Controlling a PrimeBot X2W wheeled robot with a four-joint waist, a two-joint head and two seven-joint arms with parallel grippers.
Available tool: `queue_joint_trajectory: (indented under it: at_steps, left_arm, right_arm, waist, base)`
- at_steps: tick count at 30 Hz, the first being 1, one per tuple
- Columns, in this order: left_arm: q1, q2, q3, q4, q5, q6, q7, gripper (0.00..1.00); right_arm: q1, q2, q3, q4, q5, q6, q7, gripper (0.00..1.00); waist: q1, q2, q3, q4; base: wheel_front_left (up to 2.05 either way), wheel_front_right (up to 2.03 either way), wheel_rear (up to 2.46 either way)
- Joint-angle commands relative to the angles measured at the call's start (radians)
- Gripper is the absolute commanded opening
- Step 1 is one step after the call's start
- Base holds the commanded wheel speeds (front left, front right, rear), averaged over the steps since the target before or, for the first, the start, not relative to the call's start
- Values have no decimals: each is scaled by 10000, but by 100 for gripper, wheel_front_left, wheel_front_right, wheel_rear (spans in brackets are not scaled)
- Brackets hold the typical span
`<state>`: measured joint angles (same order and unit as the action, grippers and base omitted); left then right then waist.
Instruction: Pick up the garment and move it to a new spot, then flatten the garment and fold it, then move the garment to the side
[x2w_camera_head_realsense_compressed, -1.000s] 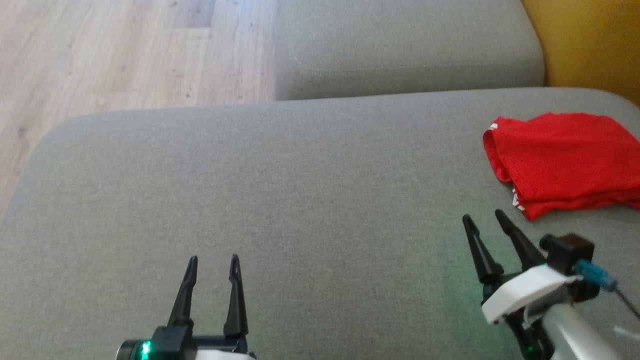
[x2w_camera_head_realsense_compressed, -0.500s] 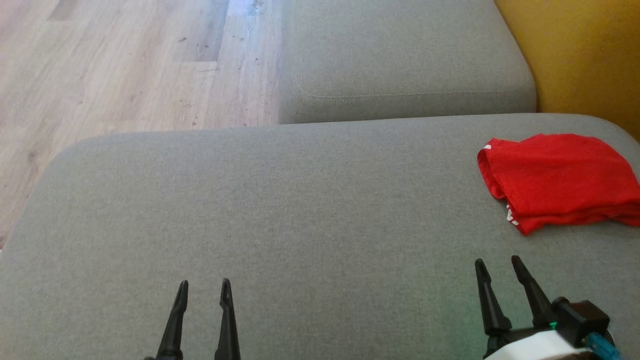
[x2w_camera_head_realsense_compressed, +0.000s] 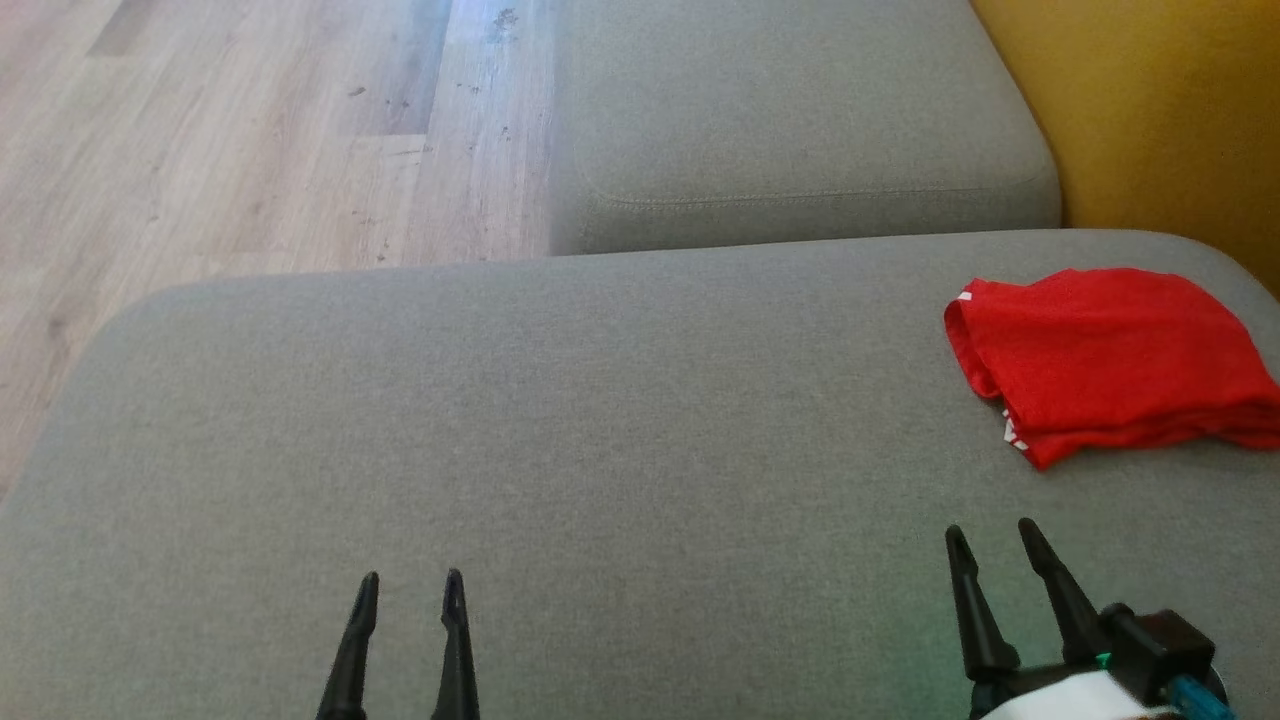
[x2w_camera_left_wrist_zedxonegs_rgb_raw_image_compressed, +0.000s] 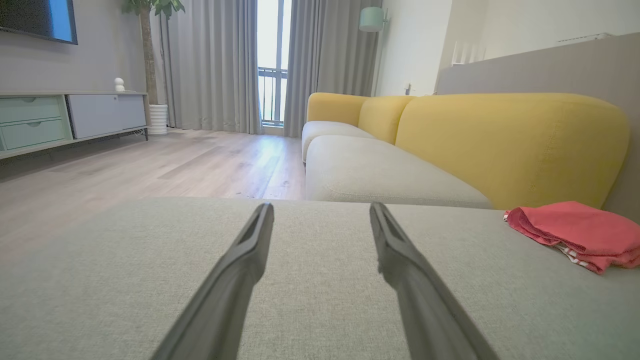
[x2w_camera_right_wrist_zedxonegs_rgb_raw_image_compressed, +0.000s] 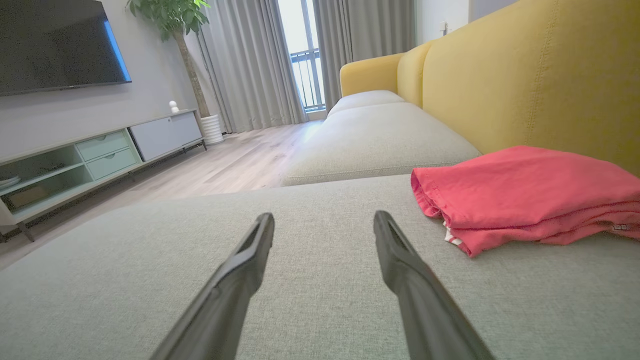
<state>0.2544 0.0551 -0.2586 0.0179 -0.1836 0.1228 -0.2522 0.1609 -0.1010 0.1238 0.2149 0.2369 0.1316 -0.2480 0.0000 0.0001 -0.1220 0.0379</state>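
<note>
Two grippers idle, nothing held. Head view: the whole picture has slid down compared with a second ago, more floor (x2w_camera_head_realsense_compressed: 250, 130) and far cushion (x2w_camera_head_realsense_compressed: 800, 100) showing, so the camera moved, not the scene. Last half second, almost no shift. The left gripper (x2w_camera_head_realsense_compressed: 411, 578) sits low at the near edge, fingers spread and empty, over bare seat cushion (x2w_camera_head_realsense_compressed: 600, 420). The right gripper (x2w_camera_head_realsense_compressed: 991, 528) sits near right, also spread and empty. It has backed off toward the near edge, and the gap to the garment (x2w_camera_head_realsense_compressed: 1100, 350) is wider than a second ago. The garment is red, folded into a compact stack, lying at the far right of the seat cushion, same shape and same spot on the cushion as before. Left wrist view: fingers wide apart above grey fabric, touching nothing, garment well off to the right below the yellow backrest (x2w_camera_left_wrist_zedxonegs_rgb_raw_image_compressed: 510, 145). Right wrist view: fingers wide, garment to the right just past the fingertips, layers stacked neatly, a bit of white trim (x2w_camera_right_wrist_zedxonegs_rgb_raw_image_compressed: 452, 237) peeking out at its near corner. Judgement: the fold and the move aside look done, the arms are retreating, and the task is at or very near its end, with no re-grasp seemingly needed.
</note>
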Motion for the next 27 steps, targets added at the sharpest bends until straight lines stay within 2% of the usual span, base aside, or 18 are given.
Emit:
queue_joint_trajectory:
  at_steps: [1,2,5,27]
  left_arm:
    - [-358,-49,326,-274,126,-58,-95,100]
    - [1,-4,-7,60,17,-45,4,0]
    - [82,-9,-16,595,-93,-49,52,0]
    - [-548,138,416,902,-2668,-472,503,0]
  right_arm:
    - [-290,-12,240,-381,-35,-9,-137,100]
    - [1,0,11,11,4,0,2,0]
    - [126,3,16,527,92,0,32,0]
    - [-348,14,-292,489,2483,-2,561,0]
  waist:
    - [0,-1,-6,-12]
    - [0,-1,-7,-12]
    - [0,-1,2,-17]
    - [0,-1,213,-78]
  base:
    - [0,0,0]
    - [0,0,0]
    - [0,0,0]
    - [0,0,0]
